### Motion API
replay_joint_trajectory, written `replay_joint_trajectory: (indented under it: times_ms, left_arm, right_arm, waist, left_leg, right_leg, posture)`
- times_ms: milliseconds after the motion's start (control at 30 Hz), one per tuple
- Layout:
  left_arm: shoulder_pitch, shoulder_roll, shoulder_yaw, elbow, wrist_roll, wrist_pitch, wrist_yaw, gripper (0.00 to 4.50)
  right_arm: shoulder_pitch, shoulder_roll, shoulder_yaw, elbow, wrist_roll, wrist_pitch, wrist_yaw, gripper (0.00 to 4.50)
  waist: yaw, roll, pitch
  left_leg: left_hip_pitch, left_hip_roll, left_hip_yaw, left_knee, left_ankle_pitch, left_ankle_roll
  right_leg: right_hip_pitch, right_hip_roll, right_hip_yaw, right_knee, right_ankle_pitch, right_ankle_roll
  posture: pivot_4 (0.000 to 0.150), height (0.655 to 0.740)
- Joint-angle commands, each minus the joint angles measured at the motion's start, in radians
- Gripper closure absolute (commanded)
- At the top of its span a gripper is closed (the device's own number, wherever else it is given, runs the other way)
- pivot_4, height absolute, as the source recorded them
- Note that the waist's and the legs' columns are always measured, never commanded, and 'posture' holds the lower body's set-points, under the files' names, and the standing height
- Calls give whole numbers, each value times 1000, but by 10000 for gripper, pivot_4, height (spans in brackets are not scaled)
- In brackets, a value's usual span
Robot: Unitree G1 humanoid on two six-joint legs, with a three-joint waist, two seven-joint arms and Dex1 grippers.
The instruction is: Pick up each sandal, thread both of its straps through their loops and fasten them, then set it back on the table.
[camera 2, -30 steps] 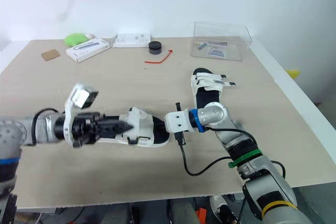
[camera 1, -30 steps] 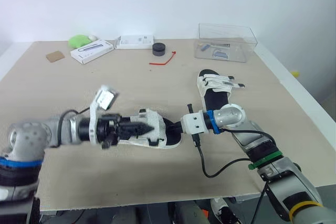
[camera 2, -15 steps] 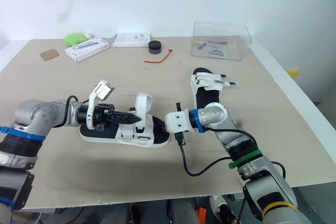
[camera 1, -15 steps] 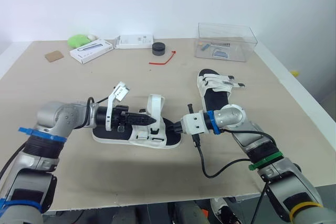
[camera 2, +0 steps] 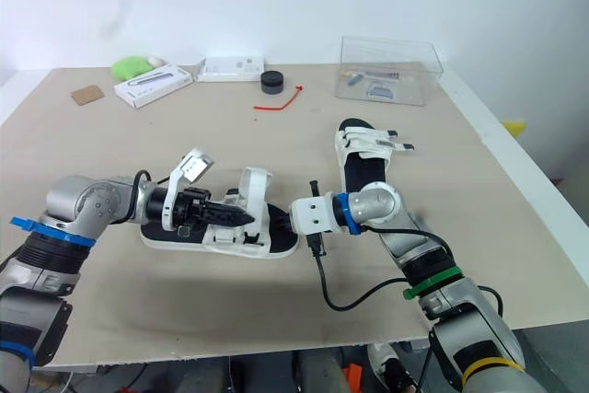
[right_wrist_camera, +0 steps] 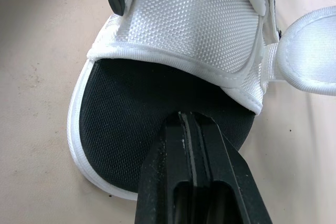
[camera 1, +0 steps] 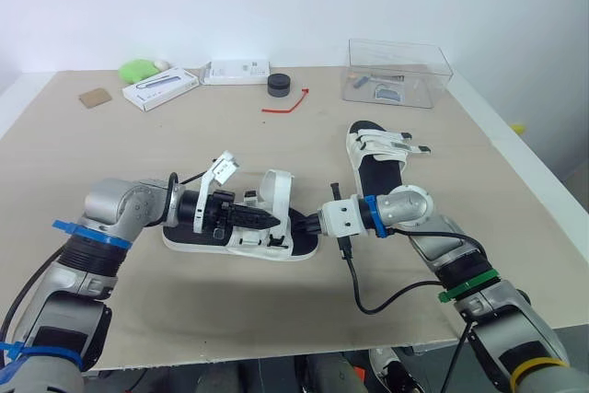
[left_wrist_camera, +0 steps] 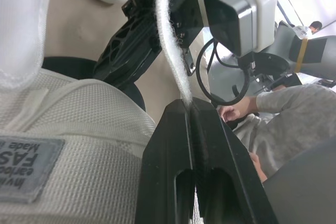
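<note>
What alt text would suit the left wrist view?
The left claw, shut, pinches the edge of a white strap beside the mesh upper of the sandal; beyond it are the right claw and a person in a grey sleeve.

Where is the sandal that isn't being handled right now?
In the head views the free sandal lies on the right half of the table, between the clear box at the far edge and the handled sandal nearer the robot.
</note>
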Motion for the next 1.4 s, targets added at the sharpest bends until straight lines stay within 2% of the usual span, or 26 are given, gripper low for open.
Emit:
replay_joint_trajectory:
  times_ms: [33, 400, 700, 900, 1100, 1333, 1400]
  left_arm:
    - [2, -6, -9, -25, 19, 9, -6, 43847]
    - [7, -20, -48, -20, 87, 2, 0, 43847]
    - [31, 18, -120, -17, 205, -133, -66, 43847]
    - [48, 49, -143, -61, 221, -182, -147, 43847]
    - [45, 29, -63, -83, 134, -115, -177, 43847]
    - [60, 60, -117, -62, 233, -184, -179, 43847]
    - [56, 43, -103, -40, 249, -192, -138, 43847]
  right_arm:
    - [24, -28, 31, 60, -77, 42, 5, 45000]
    - [25, -23, 34, 56, -75, 48, 5, 45000]
    - [27, -25, 33, 56, -74, 52, 5, 45000]
    - [19, -26, 33, 65, -75, 49, 7, 45000]
    - [9, -30, 35, 77, -75, 42, 12, 45000]
    - [1, -25, 40, 88, -76, 37, 13, 45000]
    - [-1, -24, 41, 90, -75, 35, 12, 45000]
  waist:
    - [0, 0, 0]
    - [0, 0, 0]
    - [0, 0, -1]
    - [0, 0, -1]
    - [0, 0, 0]
    - [-1, 0, -1]
    - [-1, 0, -1]
  left_leg:
    - [0, 0, 0, 0, 0, 0]
    - [0, 0, 0, 0, 0, 0]
    - [1, 0, 0, 0, 0, 0]
    - [1, 0, 0, 0, 0, 0]
    - [0, 1, 0, 0, 0, 1]
    - [0, 1, 0, 0, 0, 1]
    - [0, 1, 0, 0, 0, 1]
  right_leg:
    - [0, 0, 0, 0, 0, 0]
    - [0, 0, 0, 0, 0, 0]
    - [1, 0, 0, 0, 0, 0]
    - [1, 0, 0, 0, 0, -1]
    - [0, 1, 0, 0, -1, -1]
    - [0, 1, 0, 0, -1, -1]
    - [0, 1, 0, 0, -1, -1]
  posture:
    - [1500, 7400]
    - [1500, 7400]
    - [1500, 7400]
    - [1500, 7400]
    - [1500, 7400]
    - [1500, 7400]
    - [1500, 7400]
